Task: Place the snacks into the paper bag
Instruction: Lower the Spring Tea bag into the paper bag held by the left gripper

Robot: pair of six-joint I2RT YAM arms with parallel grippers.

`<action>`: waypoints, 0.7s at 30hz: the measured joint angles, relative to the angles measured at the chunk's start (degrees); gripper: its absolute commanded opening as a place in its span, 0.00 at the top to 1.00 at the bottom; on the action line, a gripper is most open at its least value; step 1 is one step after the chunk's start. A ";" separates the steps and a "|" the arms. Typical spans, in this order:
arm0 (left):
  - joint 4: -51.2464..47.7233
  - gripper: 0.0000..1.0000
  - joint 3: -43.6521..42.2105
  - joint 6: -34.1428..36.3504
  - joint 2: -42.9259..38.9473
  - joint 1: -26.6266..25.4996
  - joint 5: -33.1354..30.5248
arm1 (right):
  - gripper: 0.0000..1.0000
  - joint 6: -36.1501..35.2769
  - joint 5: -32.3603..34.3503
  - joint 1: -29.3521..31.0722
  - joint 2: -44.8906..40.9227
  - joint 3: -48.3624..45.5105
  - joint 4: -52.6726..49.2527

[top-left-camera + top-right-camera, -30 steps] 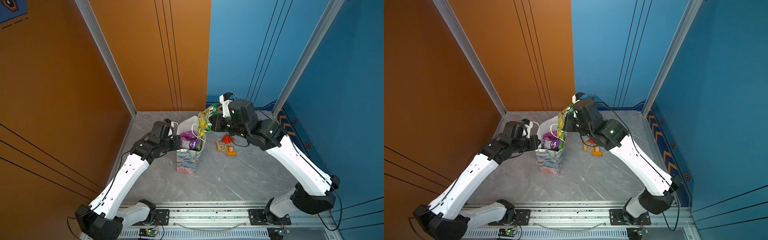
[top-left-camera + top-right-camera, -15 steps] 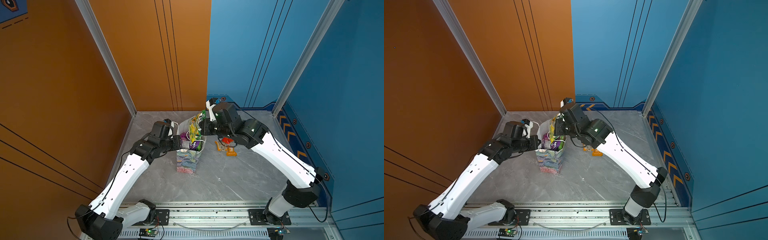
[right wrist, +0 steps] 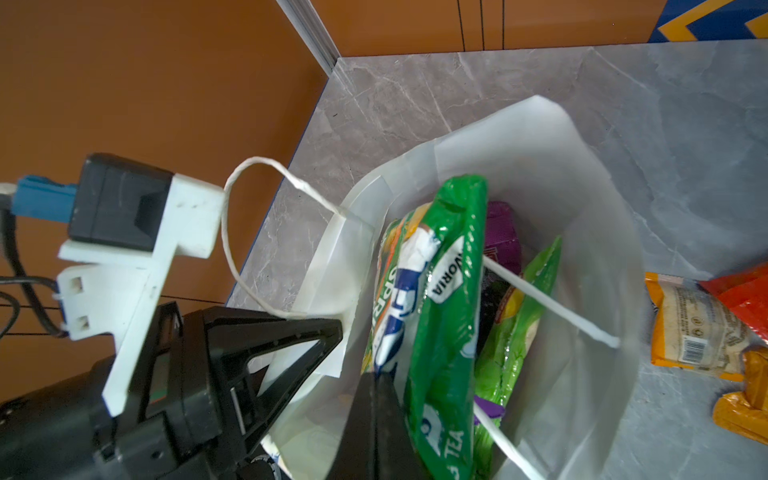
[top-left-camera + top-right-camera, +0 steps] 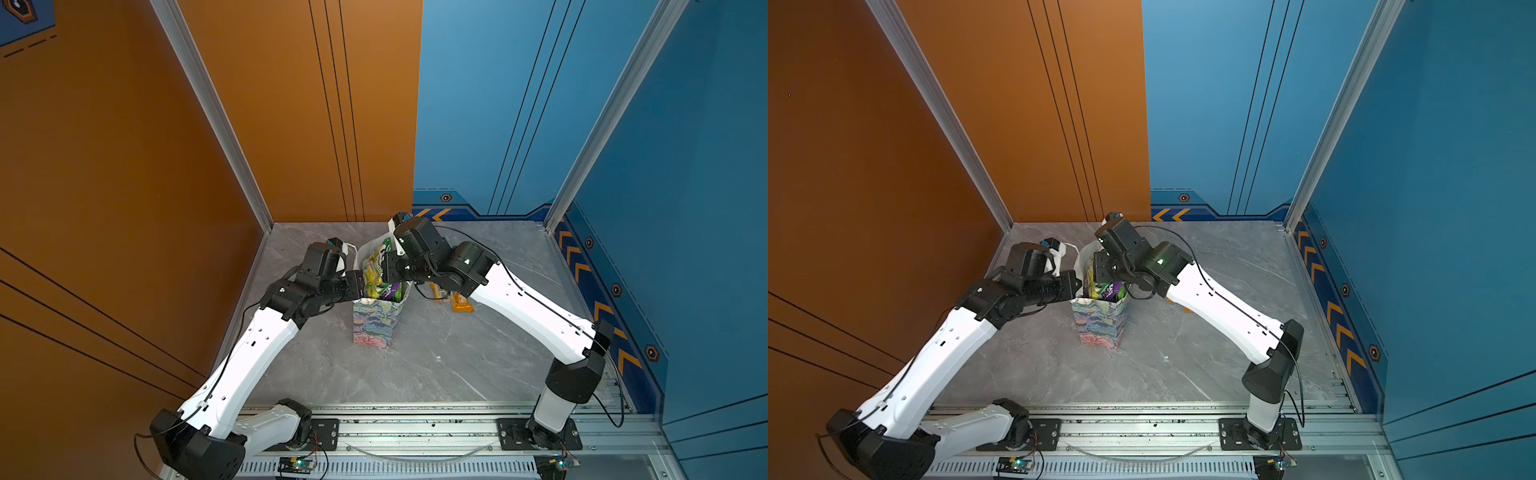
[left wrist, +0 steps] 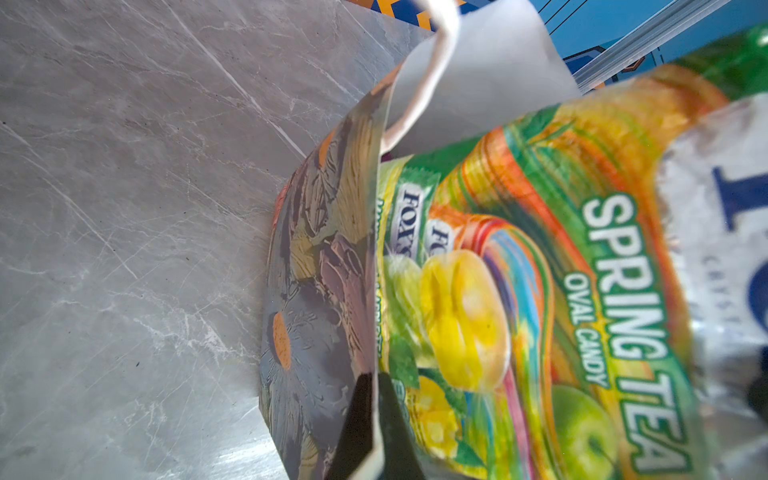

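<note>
The paper bag [image 4: 374, 322] stands up in the middle of the grey table [image 4: 436, 365]. The left gripper [image 5: 376, 399] has its jaws pinched tight on the bag's side edge. The right gripper [image 3: 376, 386] has its jaws squeezed on the top of the big green packet [image 3: 449, 291]. That packet hangs partly inside the bag's open mouth, with its top sticking out. A purple packet [image 3: 503, 232] and a yellow-green packet [image 3: 519, 332] sit inside the bag too. Near the bag, on the right arm's side, an orange packet [image 3: 690, 328] and a red packet [image 3: 744, 295] lie on the table, touching each other.
</note>
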 measured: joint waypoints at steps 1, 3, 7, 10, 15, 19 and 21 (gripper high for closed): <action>0.00 0.98 0.00 0.00 0.00 0.00 0.00 | 1.00 0.22 -0.09 0.17 0.13 0.00 0.02; 0.00 0.98 0.00 0.00 0.00 0.00 0.00 | 1.00 0.59 -0.61 0.35 0.68 0.02 0.13; 0.00 0.98 0.00 0.00 0.00 0.00 0.00 | 1.00 1.01 -1.09 0.35 2.82 0.39 0.17; 0.00 0.98 0.00 0.00 0.00 0.00 -0.02 | 1.00 1.22 -1.46 0.35 4.87 0.72 0.42; -0.22 0.98 0.00 -0.02 0.00 0.59 -0.13 | 1.00 1.31 -2.47 0.42 7.34 1.60 0.72; -0.24 0.98 0.00 -0.07 0.00 0.63 -0.28 | 1.00 1.66 -2.58 0.42 8.33 1.75 1.05; -0.24 0.98 0.00 -0.20 0.00 0.63 -0.28 | 1.00 1.68 -2.67 0.42 9.05 1.86 1.11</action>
